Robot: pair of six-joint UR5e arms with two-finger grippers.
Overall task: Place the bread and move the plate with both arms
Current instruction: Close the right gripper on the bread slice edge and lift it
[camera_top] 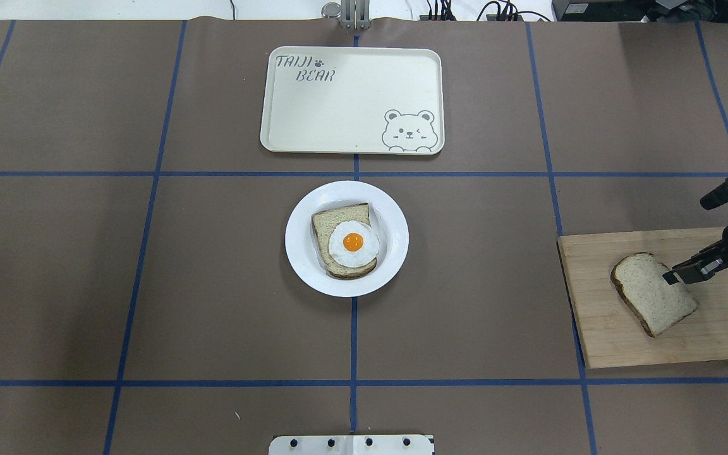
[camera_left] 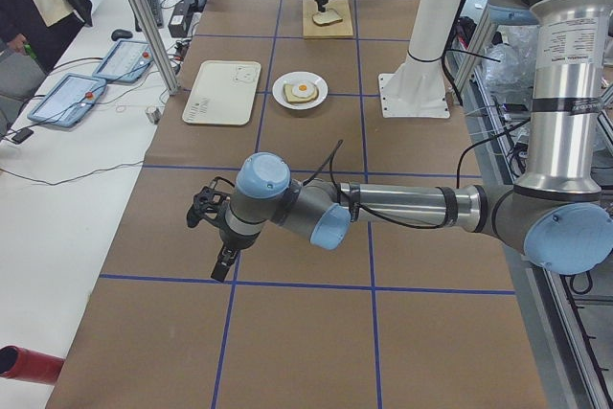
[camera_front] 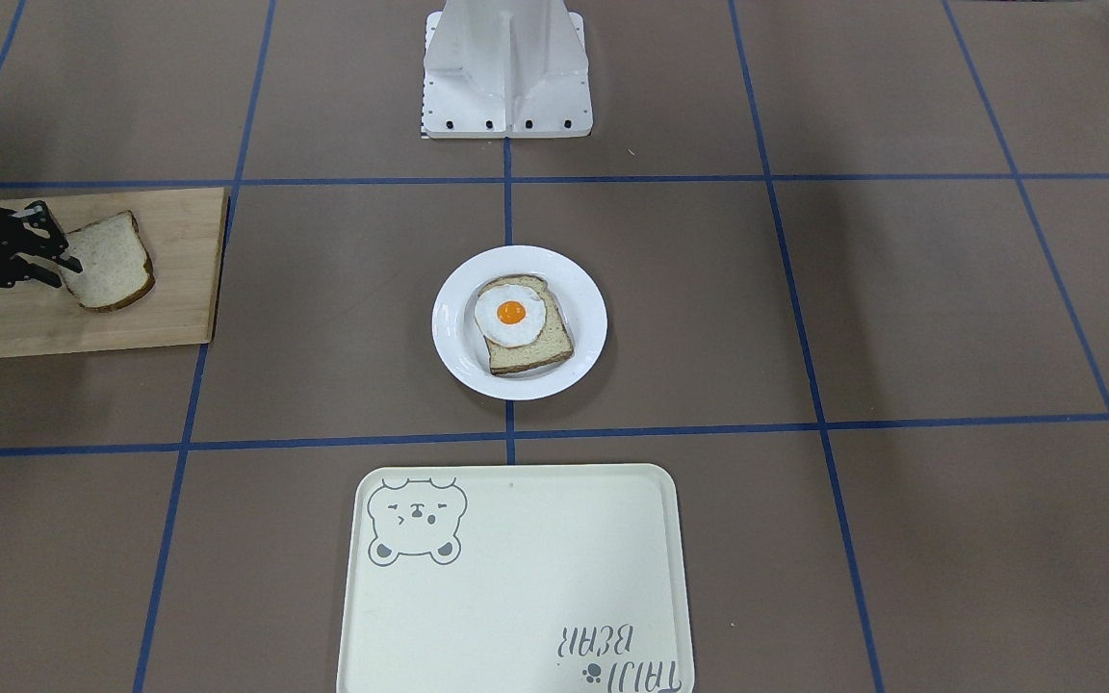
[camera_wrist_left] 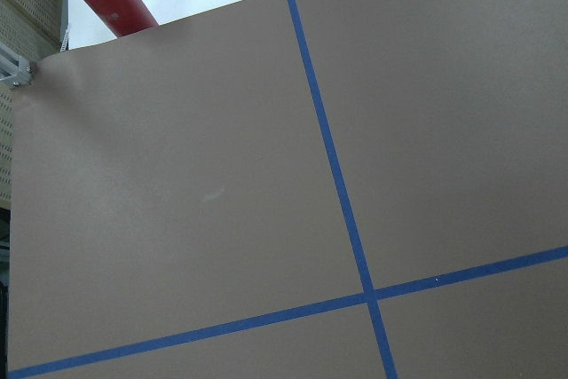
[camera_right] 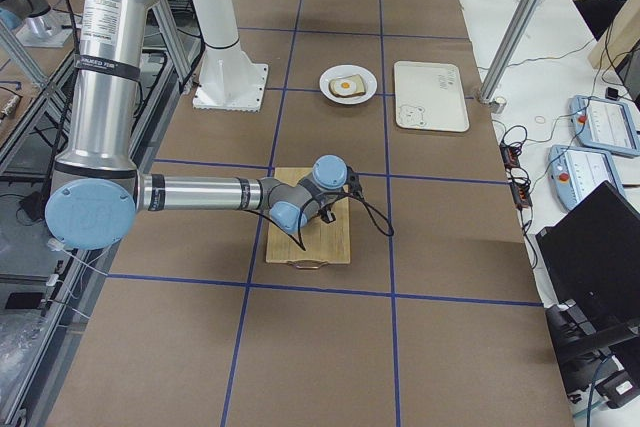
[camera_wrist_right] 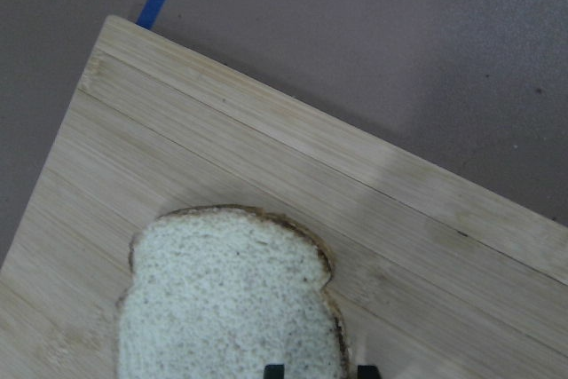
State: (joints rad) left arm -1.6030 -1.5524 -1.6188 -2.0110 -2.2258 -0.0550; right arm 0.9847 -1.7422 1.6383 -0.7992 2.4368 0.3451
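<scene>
Right tool (camera_top: 686, 273) at the bread (camera_top: 651, 294) on the wooden board (camera_top: 598, 328).
The bread lies on the board at the robot's right, well apart from the plate (camera_top: 301, 253), which sits mid-surface bearing an egg-topped slice (camera_top: 351, 243). The tool's fingertips (camera_wrist_right: 273, 368) stand a little apart, astride the slice's crust edge; they seem to touch it, but a firm pinch cannot be told. The left tool (camera_left: 221, 268) hangs over bare surface, empty; whether it is open or closed is unclear.

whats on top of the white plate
One bread slice lies on the plate, with a fried egg on it. The egg hides much of the slice's face, and the slice hides the plate's middle.
</scene>
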